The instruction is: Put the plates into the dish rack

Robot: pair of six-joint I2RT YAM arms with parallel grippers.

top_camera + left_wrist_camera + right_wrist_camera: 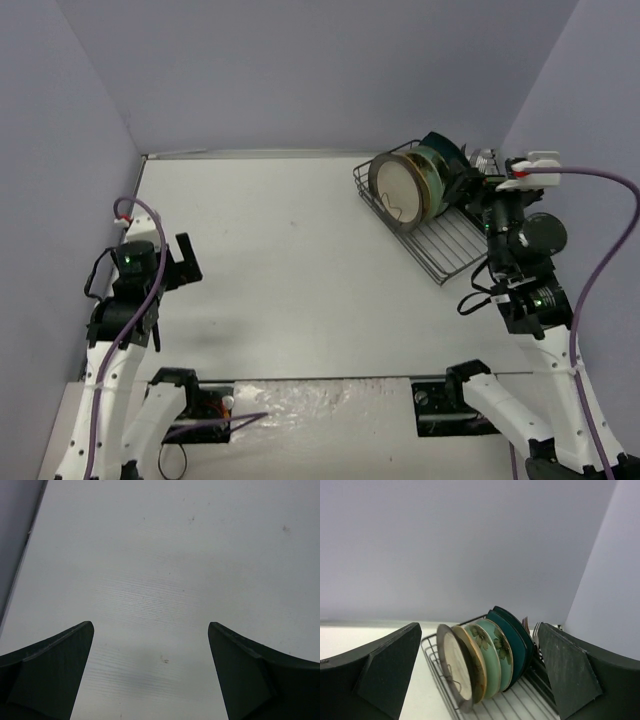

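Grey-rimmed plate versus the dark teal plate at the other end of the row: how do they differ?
The grey-rimmed plate is cream inside; the teal plate is dark all over. The grey-rimmed plate faces the open table; the teal plate sits by the cutlery. Both stand on edge.

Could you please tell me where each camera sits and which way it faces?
Top external: overhead at the near side, looking down on the table; left arm and right arm visible.
Left wrist: on the left arm, facing down at the table; open left tool frames the view.
Right wrist: on the right arm, looking across at the plates in the dish rack; open right tool frames them.
Shared: top and right wrist both show the plates.
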